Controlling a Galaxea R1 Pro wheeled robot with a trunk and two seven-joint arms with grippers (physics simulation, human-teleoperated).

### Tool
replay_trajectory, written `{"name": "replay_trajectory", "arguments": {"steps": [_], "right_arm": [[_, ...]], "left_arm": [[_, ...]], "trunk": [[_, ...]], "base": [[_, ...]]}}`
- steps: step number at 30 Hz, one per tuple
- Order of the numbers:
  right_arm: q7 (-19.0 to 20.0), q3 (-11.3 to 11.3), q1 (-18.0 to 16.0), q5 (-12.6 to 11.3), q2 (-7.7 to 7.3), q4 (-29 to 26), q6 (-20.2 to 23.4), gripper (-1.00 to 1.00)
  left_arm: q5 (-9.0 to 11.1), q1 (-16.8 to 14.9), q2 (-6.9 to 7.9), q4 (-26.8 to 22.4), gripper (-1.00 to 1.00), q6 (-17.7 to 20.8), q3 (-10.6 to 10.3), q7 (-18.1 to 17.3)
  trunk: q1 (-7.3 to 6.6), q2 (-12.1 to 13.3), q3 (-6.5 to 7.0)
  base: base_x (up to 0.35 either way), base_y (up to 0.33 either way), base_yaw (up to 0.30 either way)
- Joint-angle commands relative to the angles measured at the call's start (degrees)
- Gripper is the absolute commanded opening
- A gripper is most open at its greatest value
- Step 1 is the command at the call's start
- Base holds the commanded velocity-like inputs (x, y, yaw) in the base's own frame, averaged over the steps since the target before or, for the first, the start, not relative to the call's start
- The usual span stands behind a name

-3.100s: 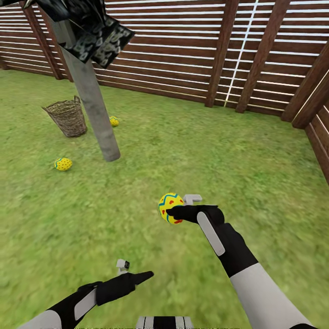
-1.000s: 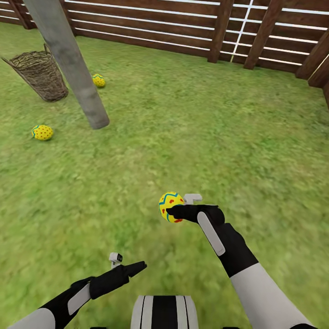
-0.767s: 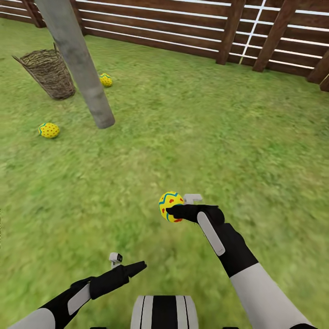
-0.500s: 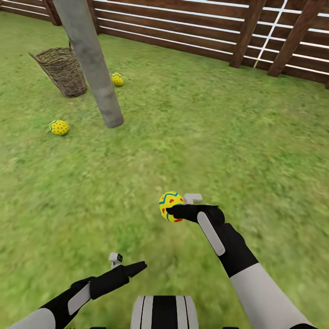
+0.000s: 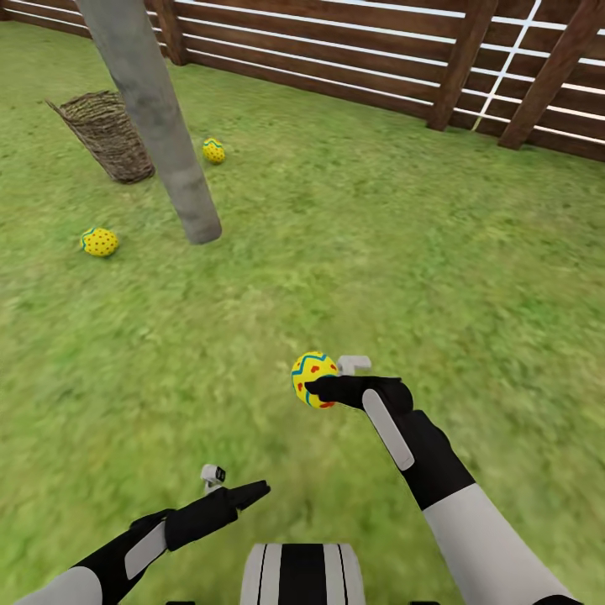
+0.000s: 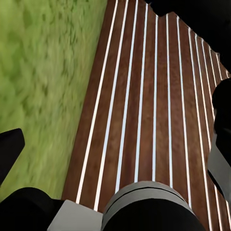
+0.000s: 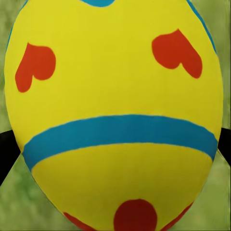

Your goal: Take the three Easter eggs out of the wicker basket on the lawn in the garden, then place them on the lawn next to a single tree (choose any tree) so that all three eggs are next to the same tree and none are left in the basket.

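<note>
My right gripper (image 5: 313, 393) is clamped on one egg (image 5: 313, 379), held above the lawn (image 5: 353, 244). My left gripper (image 5: 255, 490) hangs low, fingers apart, holding nothing. Two eggs lie on the grass, one (image 5: 100, 242) left of the trunk (image 5: 155, 126), one (image 5: 213, 150) behind it. The basket (image 5: 106, 134) stands just beside the trunk.
</note>
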Motion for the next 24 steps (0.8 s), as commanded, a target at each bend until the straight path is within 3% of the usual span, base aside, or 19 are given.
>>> {"name": "replay_trajectory", "arguments": {"steps": [1,9,16,20,21,22,24], "right_arm": [[-0.63,0.07,-0.03,-0.63,0.02,-0.05,0.13,-1.00],[-0.63,0.09,-0.03,-0.45,0.10,0.03,-0.64,-1.00],[-0.60,0.08,-0.03,-0.36,0.08,0.35,-1.98,-1.00],[-0.75,-0.10,-0.63,-0.17,1.37,7.23,-5.48,-1.00],[-0.79,-0.15,-1.23,0.36,1.82,8.63,-7.01,-1.00],[-0.81,-0.25,-2.36,2.71,2.11,9.70,-8.00,-1.00],[-0.93,-0.34,-4.99,4.98,3.20,11.65,-8.45,-1.00]], "left_arm": [[0.53,-0.05,0.06,-0.03,1.00,0.61,-0.39,-0.14],[0.53,-0.05,0.04,-0.03,1.00,0.60,-0.48,-0.14],[0.53,-0.05,-0.14,-0.03,1.00,0.60,-0.67,-0.08],[0.44,-0.05,-0.94,0.01,1.00,0.56,-0.88,0.39],[0.40,-0.05,-1.08,-0.02,1.00,0.53,-0.95,0.39],[0.37,-0.05,-1.11,-0.03,1.00,0.56,-0.98,0.39],[0.35,-0.05,-1.55,-0.04,1.00,0.53,-0.99,0.41]], "trunk": [[0.02,-0.01,-0.05],[0.02,-0.01,-0.26],[0.02,-0.01,-0.46],[0.02,-0.01,-0.46],[0.02,-0.01,-0.46],[0.02,-0.01,-0.46],[0.02,-0.01,-0.46]], "base": [[0.234,-0.203,0.212],[0.221,-0.199,0.260],[0.087,-0.045,0.240],[0.003,0.000,0.012],[0.000,0.000,0.001],[0.000,0.000,0.000],[0.000,0.000,0.000]]}}
